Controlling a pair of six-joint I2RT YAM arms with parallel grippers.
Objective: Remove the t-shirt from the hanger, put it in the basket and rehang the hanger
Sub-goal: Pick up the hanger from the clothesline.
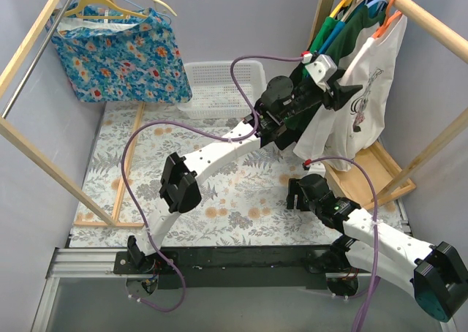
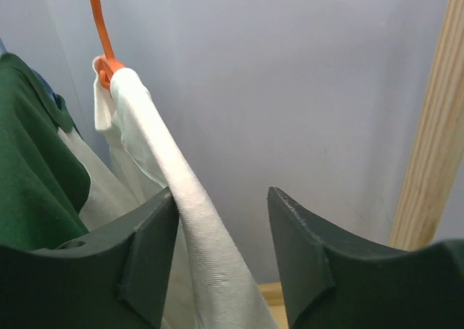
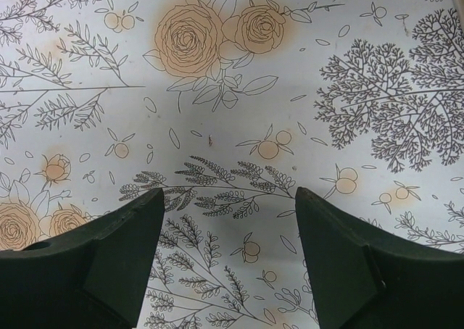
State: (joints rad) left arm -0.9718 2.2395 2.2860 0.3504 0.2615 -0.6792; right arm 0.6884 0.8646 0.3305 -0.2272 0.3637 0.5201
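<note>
Two arms share the job, but only one is near the garment. The left pincer (image 1: pixel 349 92) sits high at about 2 o'clock in the overhead view. There the white t-shirt (image 1: pixel 369 91) hangs on an orange hanger (image 1: pixel 389 16) from a wooden rail (image 1: pixel 431 19). Seen from its own wrist, the left pincer (image 2: pixel 221 198) is spread around the shoulder fold of the t-shirt (image 2: pixel 196 227), which runs down from the hanger (image 2: pixel 99 32) at 11 o'clock. One finger (image 2: pixel 145 249) touches the cloth and the other (image 2: pixel 304 256) stands apart from it, so nothing is pinched yet. The right pincer (image 1: pixel 296 191) is low at about 4 o'clock, spread over the flowered bench (image 3: pixel 217 53) with nothing between its fingers. It is well apart from the hanger.

Several things could go wrong from here. If the jaws meet on only a thin edge of the fold, the cloth will probably slide out once it is pulled. A straight downward tug would load the neck of the shirt against the hanger. With nothing steadying the hanger, it may tip or swing, or lift off the rail and come away with the shirt. A green shirt (image 2: pixel 29 148) hangs just beside the white one at 9 o'clock in the wrist view. A sideways pull could drag it along or snag its cloth in the fingers.
</note>
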